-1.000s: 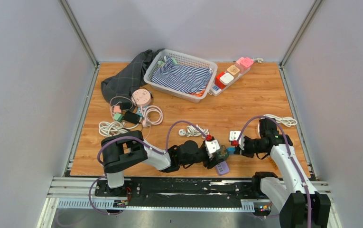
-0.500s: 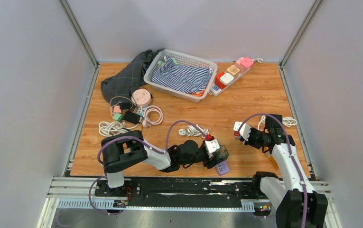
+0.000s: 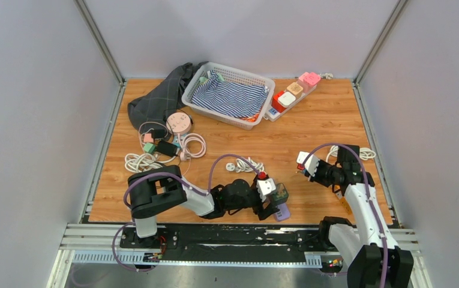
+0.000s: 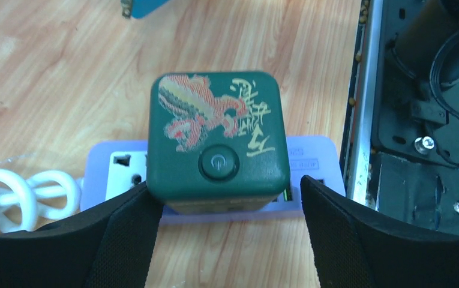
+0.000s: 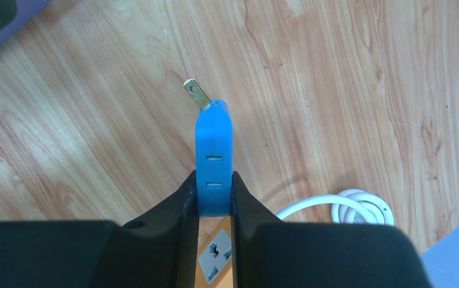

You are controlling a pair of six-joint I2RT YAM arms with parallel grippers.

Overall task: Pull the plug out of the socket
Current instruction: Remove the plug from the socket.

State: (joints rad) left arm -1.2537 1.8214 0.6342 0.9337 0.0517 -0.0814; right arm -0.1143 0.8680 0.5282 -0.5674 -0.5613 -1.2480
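A dark green cube socket [image 4: 218, 135] with a round power button sits plugged on a lavender power strip [image 4: 116, 171] near the table's front edge; it also shows in the top view [image 3: 279, 193]. My left gripper [image 4: 227, 198] is open, its fingers [image 4: 125, 234] on either side of the cube's near face. My right gripper [image 5: 213, 180] is shut on a blue plug [image 5: 215, 150] whose brass prong points away, held above the wood, clear of the cube. In the top view the right gripper [image 3: 305, 164] is up and to the right of the cube.
A white cord coil [image 5: 359, 207] lies by the right arm, and an orange socket with a grey face [image 5: 215, 258] lies under its fingers. A basket [image 3: 227, 95], a dark cloth [image 3: 158, 99], a strip of coloured adapters [image 3: 293, 93] and cords [image 3: 167, 144] lie at the back. A metal rail [image 4: 365, 90] lines the front edge.
My right gripper has pulled away from the green cube, up and to the right, carrying the blue plug. The left gripper and cube shifted only slightly.
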